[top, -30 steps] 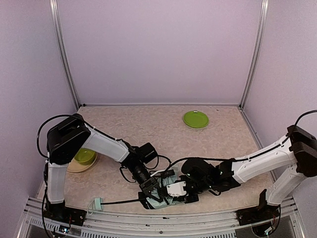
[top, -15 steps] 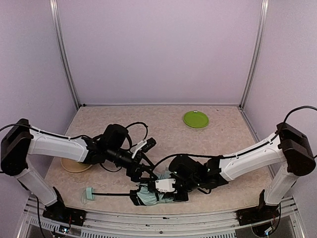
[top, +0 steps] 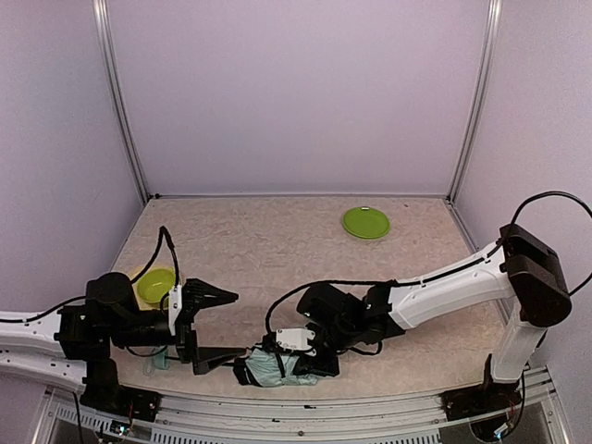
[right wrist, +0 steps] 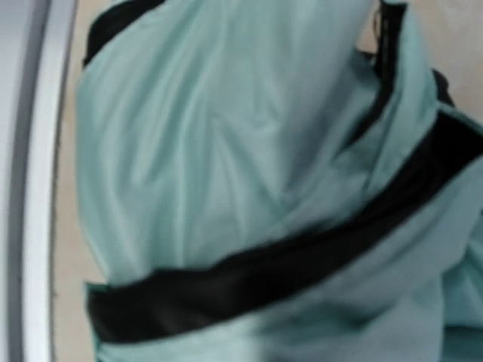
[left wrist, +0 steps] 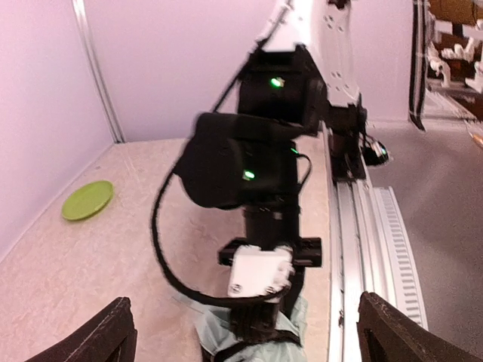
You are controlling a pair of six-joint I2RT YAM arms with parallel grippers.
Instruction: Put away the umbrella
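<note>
The umbrella [top: 264, 370] lies as a crumpled mint-green bundle with black bands near the table's front edge; its fabric [right wrist: 226, 151] fills the right wrist view. My right gripper [top: 303, 359] presses down into the bundle's right side, shut on the fabric. The left wrist view shows its dark fingers [left wrist: 260, 328] sunk into the cloth [left wrist: 219, 335]. My left gripper [top: 239, 324] hangs wide open just left of the bundle, apart from it, with its fingers [left wrist: 113, 332] at the frame's lower corners. The mint handle [top: 159, 361] peeks out behind the left arm.
A green plate [top: 366, 222] lies at the far right of the table. A yellow-green bowl [top: 155, 285] sits at the left, just behind my left arm. The metal rail [top: 305, 414] runs along the front edge, close to the umbrella.
My left gripper let go, opened wide and drew back to the left. The right gripper slid left with the umbrella bundle under it.
</note>
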